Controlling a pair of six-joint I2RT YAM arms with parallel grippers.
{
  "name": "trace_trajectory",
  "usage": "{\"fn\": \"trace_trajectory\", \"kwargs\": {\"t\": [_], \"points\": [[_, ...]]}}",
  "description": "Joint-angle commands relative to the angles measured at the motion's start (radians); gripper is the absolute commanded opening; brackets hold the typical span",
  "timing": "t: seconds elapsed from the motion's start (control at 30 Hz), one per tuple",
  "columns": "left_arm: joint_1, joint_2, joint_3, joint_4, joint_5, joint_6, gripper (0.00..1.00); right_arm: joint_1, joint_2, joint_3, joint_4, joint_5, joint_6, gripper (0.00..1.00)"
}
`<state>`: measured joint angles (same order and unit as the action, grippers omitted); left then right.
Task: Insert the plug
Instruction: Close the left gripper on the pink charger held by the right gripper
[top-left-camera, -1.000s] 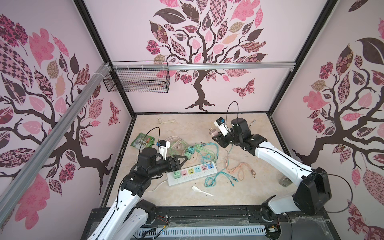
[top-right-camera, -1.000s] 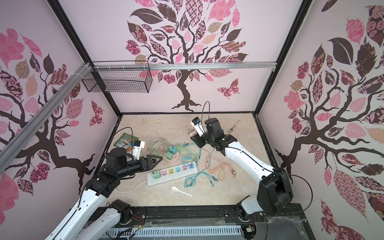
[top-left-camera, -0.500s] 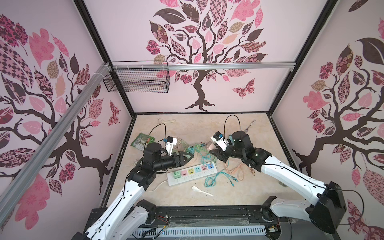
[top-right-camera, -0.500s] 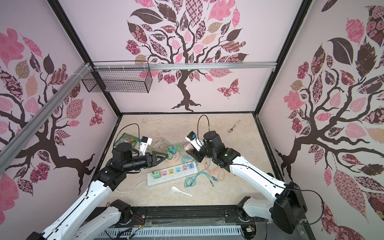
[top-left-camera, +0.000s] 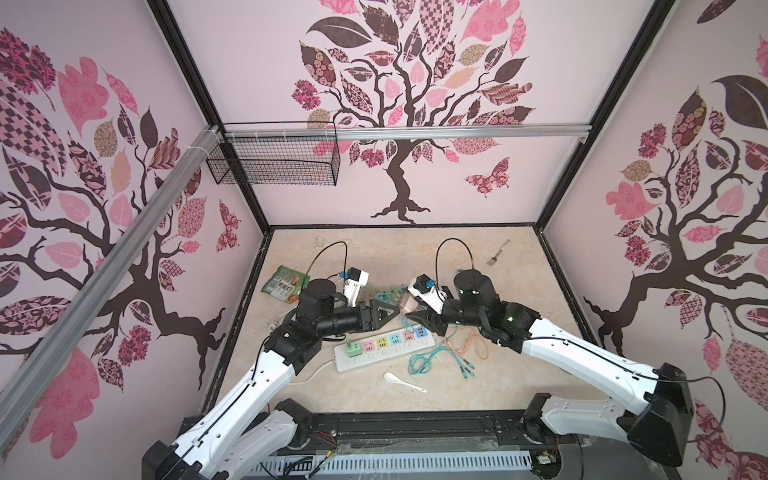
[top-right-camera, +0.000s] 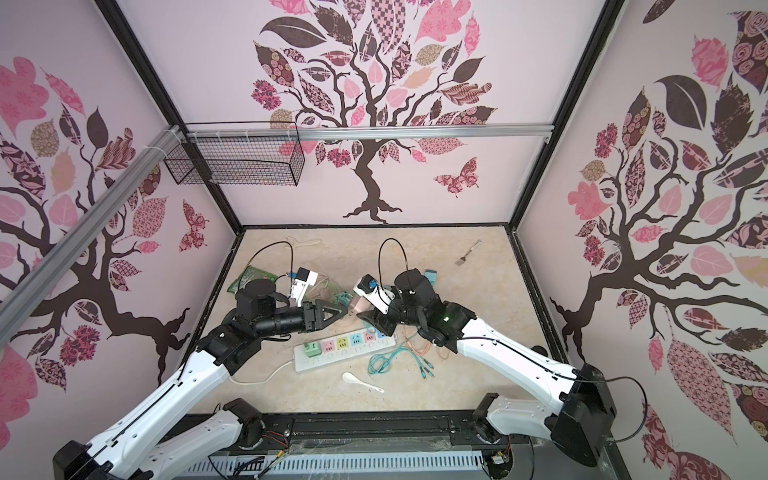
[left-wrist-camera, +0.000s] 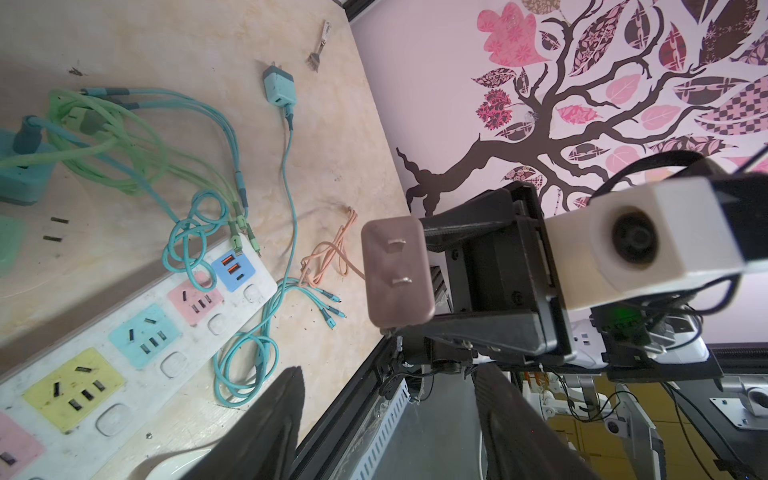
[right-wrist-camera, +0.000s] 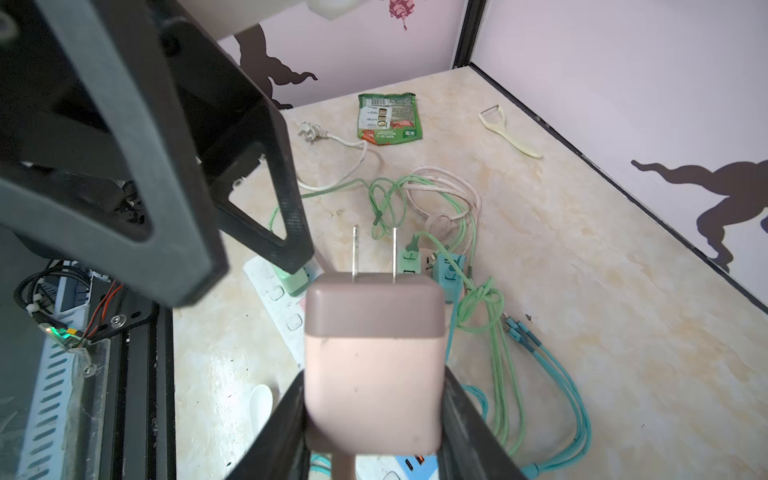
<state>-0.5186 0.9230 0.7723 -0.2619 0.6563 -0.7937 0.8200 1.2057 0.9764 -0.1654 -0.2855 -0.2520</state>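
Note:
A pink plug (top-left-camera: 409, 305) (right-wrist-camera: 374, 353) with two flat metal prongs hangs above the table, and my right gripper (top-left-camera: 417, 316) (right-wrist-camera: 374, 415) is shut on its body. The prongs point at my left gripper (top-left-camera: 385, 311) (left-wrist-camera: 390, 399), which stands open and empty just short of the plug (left-wrist-camera: 397, 272). The two grippers face each other above the far end of the white power strip (top-left-camera: 386, 347) (left-wrist-camera: 124, 357). Its coloured sockets face up, and a green adapter (top-left-camera: 352, 348) sits in the left end socket.
Teal cables (top-left-camera: 424, 361) and an orange cable (top-left-camera: 465, 345) lie tangled by the strip's right end. A white spoon (top-left-camera: 403, 380) lies in front of the strip. A green packet (top-left-camera: 282, 284), a fork (top-left-camera: 498, 251) and a teal charger (left-wrist-camera: 279, 85) lie farther back.
The right arm has brought the pink plug forward and to the left. The left arm has swung right to meet it, and its jaws have narrowed a little.

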Motion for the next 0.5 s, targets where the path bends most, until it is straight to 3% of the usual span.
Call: {"fn": "trace_trajectory", "kwargs": {"t": [0.0, 0.3, 0.47], "points": [[-0.005, 0.008, 0.053, 0.022, 0.001, -0.005, 0.67, 0.029, -0.015, 0.053, -0.013, 0.011, -0.010, 0.37], [-0.006, 0.003, 0.050, 0.024, 0.003, -0.009, 0.61, 0.090, 0.022, 0.081, -0.037, 0.057, -0.031, 0.37], [-0.006, 0.010, 0.050, 0.025, 0.009, -0.009, 0.54, 0.120, 0.045, 0.096, -0.041, 0.086, -0.042, 0.37]]}}
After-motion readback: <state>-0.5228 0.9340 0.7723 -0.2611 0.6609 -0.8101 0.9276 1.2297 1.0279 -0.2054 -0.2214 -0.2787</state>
